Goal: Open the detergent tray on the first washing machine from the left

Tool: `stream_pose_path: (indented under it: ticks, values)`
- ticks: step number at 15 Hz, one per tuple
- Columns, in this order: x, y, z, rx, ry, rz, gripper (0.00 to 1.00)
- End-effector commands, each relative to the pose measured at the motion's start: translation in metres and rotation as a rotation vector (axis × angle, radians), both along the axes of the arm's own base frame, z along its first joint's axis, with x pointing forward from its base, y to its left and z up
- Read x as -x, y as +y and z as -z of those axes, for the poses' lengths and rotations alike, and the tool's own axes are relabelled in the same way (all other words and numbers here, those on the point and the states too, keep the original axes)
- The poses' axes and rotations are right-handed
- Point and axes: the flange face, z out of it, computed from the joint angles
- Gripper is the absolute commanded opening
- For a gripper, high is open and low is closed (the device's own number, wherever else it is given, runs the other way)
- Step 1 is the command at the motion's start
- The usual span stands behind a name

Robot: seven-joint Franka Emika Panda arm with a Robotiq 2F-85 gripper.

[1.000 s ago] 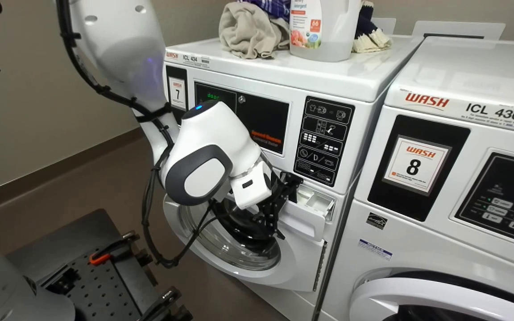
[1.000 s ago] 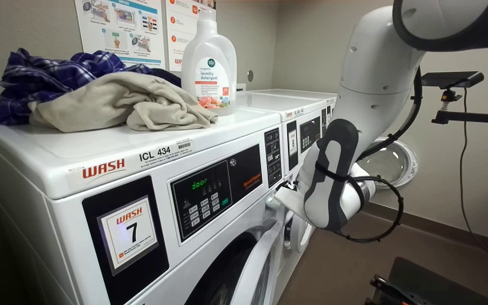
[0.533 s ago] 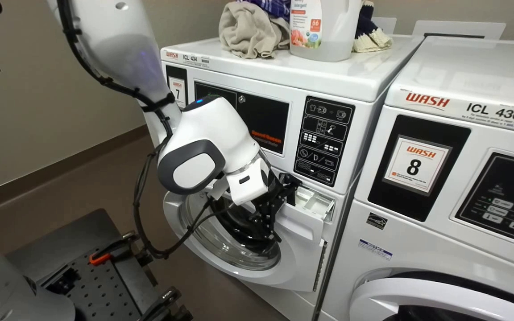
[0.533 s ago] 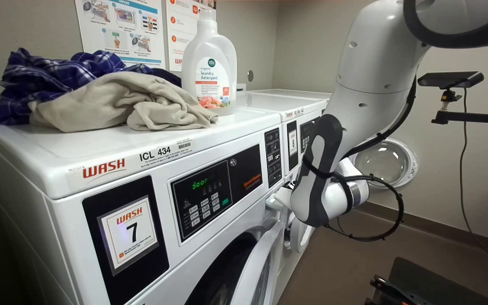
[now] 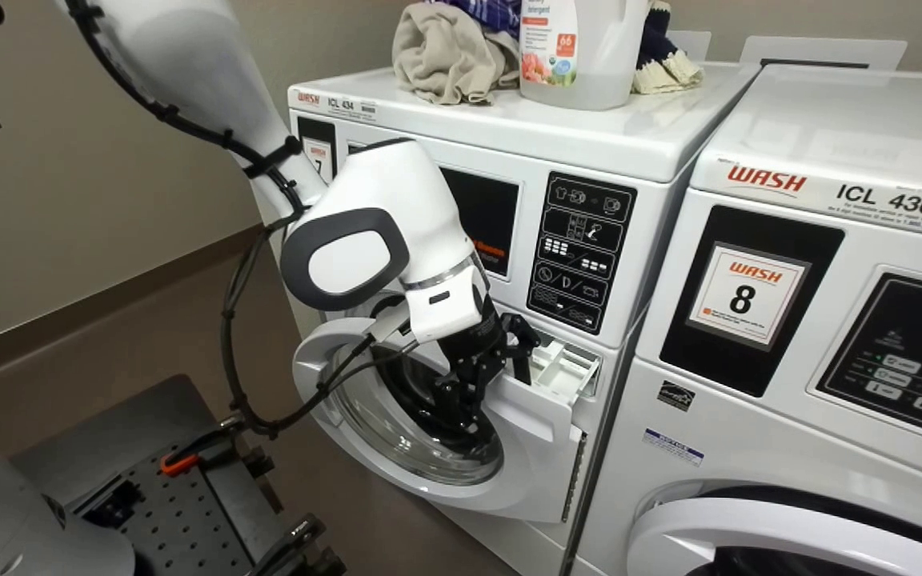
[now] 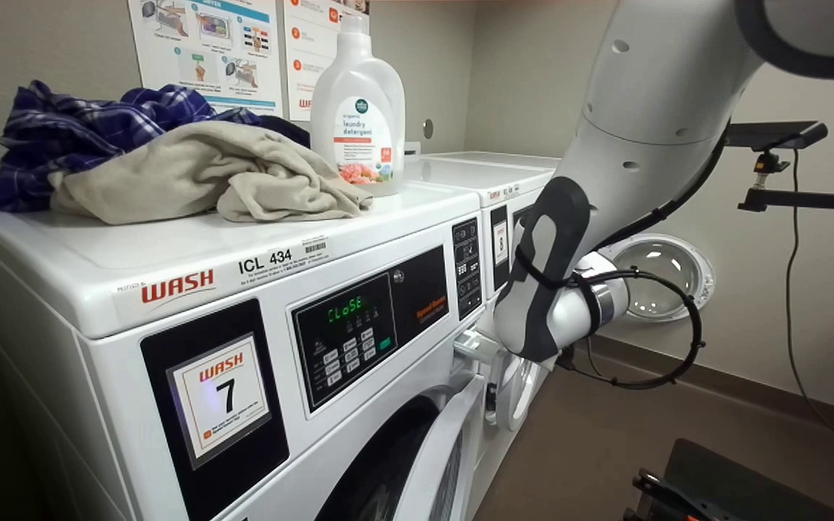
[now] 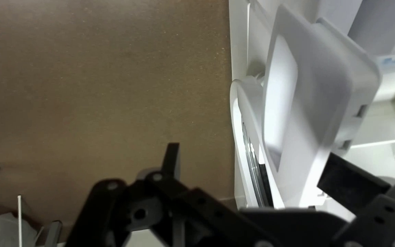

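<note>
— How did the claw [image 5: 498, 402] stand?
— You had it wide, its fingers [image 7: 353, 183] well apart.
— And where was the detergent tray [image 5: 537, 404]?
— It jutted from the first washing machine [image 6: 337, 434], the one marked ICL 434 and 7, below the black button panel [image 5: 581, 252]. In an exterior view you could look down into its compartments [image 5: 561, 372].
— What was between the fingers?
— The tray's front plate [image 7: 315, 103]: you had one finger down behind it, inside the tray, and the other out in front, over the floor [image 7: 115, 85] in the wrist view. Whether the inner finger touched the plastic, you could not tell.
— And the round door [image 6: 433, 462] of that machine?
— It stood ajar below the tray, and the display [image 6: 344, 310] showed you CLOSE in green.
— What sat on top?
— You saw a bottle of laundry detergent [image 6: 359, 137] upright there, a beige cloth [image 6: 192, 181] bunched beside it and a blue plaid cloth [image 6: 98, 137] just behind that.
— And alongside?
— Just beside it you had another white machine [image 5: 757, 448], marked ICL 436 and 8. Its door [image 5: 789, 524] stood ajar too.
</note>
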Motion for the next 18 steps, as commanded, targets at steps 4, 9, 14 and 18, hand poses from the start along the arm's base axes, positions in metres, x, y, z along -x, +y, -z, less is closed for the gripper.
stream_pose_path:
  ticks: [4, 9, 14, 18]
  values:
    - [-0.004, -0.001, -0.024, 0.007, 0.064, 0.043, 1.0]
    - [-0.014, 0.006, -0.053, 0.006, 0.075, 0.033, 1.0]
    - [-0.021, 0.013, -0.088, -0.006, 0.077, 0.019, 1.0]
    - [-0.022, 0.015, -0.117, -0.024, 0.064, 0.029, 1.0]
